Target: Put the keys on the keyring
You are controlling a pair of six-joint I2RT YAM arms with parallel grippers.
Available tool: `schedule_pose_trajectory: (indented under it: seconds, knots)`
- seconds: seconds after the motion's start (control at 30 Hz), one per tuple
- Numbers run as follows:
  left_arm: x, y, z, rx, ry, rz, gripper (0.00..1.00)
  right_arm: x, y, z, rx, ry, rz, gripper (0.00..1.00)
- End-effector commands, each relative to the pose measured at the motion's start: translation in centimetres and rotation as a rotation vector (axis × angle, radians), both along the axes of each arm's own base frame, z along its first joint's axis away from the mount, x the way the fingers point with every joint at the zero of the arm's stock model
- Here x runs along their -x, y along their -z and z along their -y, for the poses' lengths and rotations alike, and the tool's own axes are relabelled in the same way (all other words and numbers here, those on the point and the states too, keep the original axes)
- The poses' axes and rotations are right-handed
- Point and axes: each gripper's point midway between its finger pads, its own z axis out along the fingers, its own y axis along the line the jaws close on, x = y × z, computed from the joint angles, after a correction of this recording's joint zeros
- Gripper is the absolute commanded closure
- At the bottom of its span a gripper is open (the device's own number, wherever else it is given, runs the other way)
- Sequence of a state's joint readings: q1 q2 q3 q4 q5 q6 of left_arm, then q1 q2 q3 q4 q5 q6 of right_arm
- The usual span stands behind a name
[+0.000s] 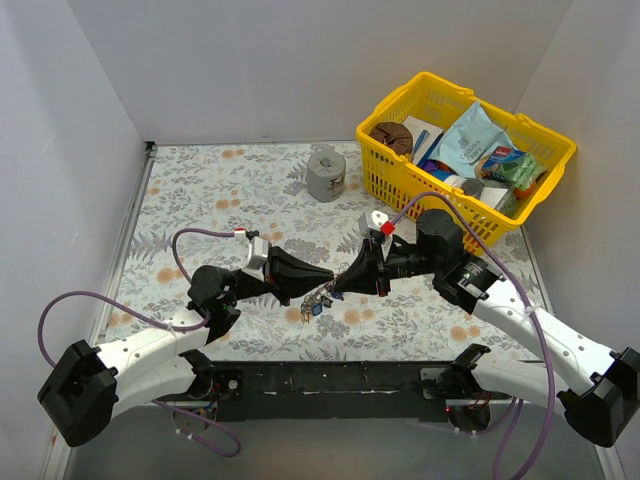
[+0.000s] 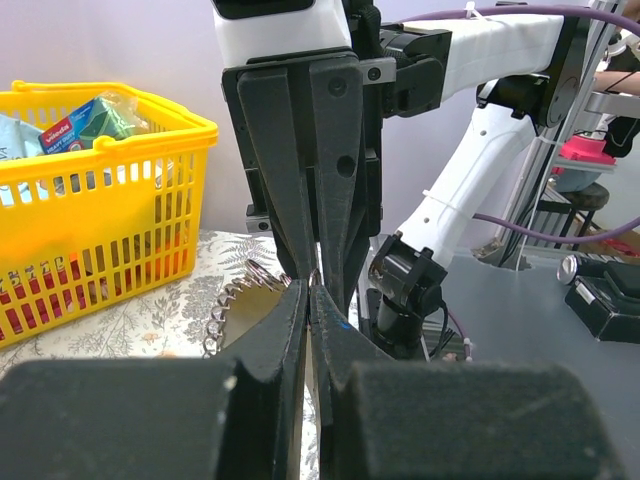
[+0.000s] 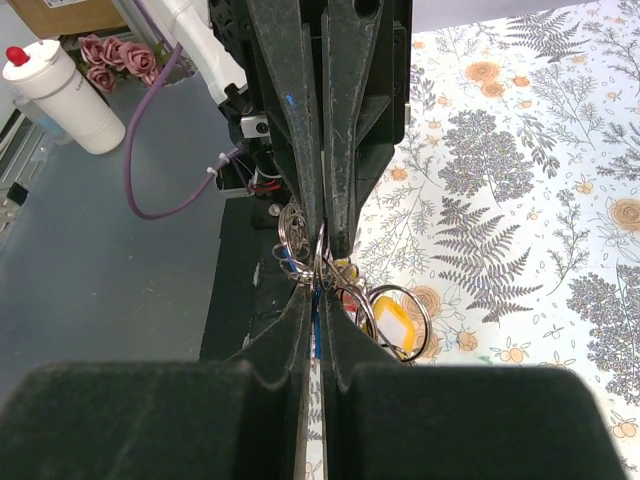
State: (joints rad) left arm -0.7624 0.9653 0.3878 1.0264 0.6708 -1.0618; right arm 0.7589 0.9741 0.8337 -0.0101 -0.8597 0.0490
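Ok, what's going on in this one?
Both arms meet tip to tip over the middle of the table. The left gripper and right gripper are each shut on the keys, a small bunch that dangles from the pinch point, with the ridged grey keyring right beside their tips. Whether any key is threaded on it cannot be told. The grey can and yellow basket stand apart behind.
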Motion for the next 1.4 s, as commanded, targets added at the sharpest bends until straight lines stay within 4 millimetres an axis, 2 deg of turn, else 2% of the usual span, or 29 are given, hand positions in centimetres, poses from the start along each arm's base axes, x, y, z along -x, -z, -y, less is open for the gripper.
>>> schedule_pose_trajectory:
  seconds: [0.0,0.7,1.1,1.37]
  knots:
    - [0.8,-3.3,-0.4,0.087,0.019,0.076,1.0,-0.1,0.6,-0.1,0.006,-0.008,-0.007,0.99]
    - [0.9,-3.6,-0.5,0.082,0.015,0.093,1.0,0.1,2.1,-0.1,0.053,-0.03,-0.055,0.99]
    - [0.7,-3.5,-0.7,0.077,-0.013,0.1,1.0,0.0,1.4,0.1,0.039,-0.006,-0.016,0.99]
    - [0.9,-4.2,-1.1,0.104,-0.019,0.106,1.0,0.5,2.1,-0.1,0.051,-0.052,-0.046,0.99]
